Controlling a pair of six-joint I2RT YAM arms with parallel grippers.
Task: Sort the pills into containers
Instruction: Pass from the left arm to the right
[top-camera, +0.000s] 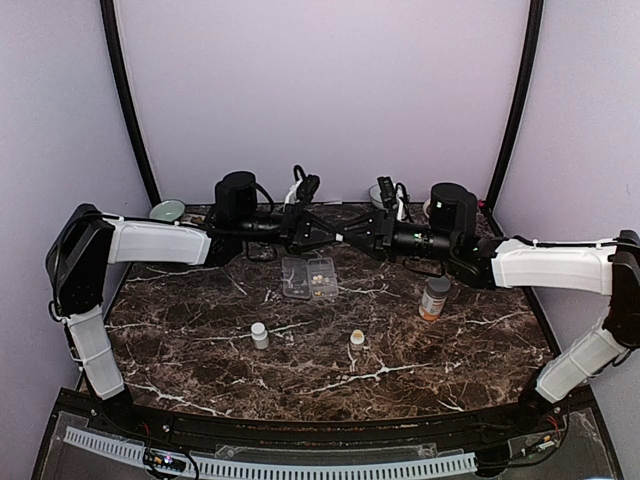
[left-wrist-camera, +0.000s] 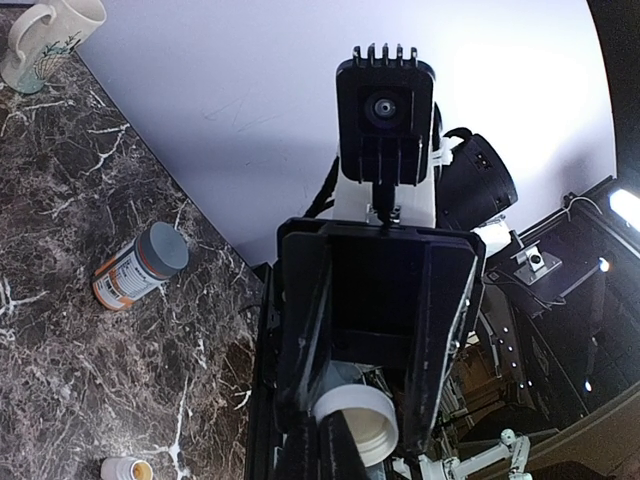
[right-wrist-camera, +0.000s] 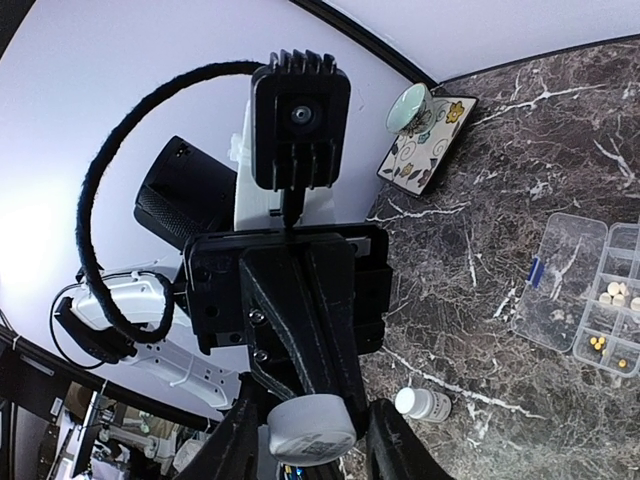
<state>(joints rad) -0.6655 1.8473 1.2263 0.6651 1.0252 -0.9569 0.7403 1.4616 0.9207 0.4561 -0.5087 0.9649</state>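
Observation:
The clear pill box (top-camera: 309, 277) lies open at the back middle of the table, with small pale pills (top-camera: 318, 276) in some compartments. The right wrist view shows the box (right-wrist-camera: 560, 285) and its pills (right-wrist-camera: 612, 293) too. Both arms meet in the air just behind it. My left gripper (top-camera: 336, 238) is shut on the rim of a small white bottle cap (left-wrist-camera: 365, 415). My right gripper (right-wrist-camera: 312, 452) faces it with a finger on each side of that cap (right-wrist-camera: 312, 432), and small gaps still show, so it is open.
An orange bottle with a grey cap (top-camera: 434, 298) stands right of the box. Nearer the front stand a capped small white bottle (top-camera: 260, 335) and an uncapped one (top-camera: 357, 339). A mug sits at the back right, and a pale dish (top-camera: 167, 211) and a patterned coaster at the back left.

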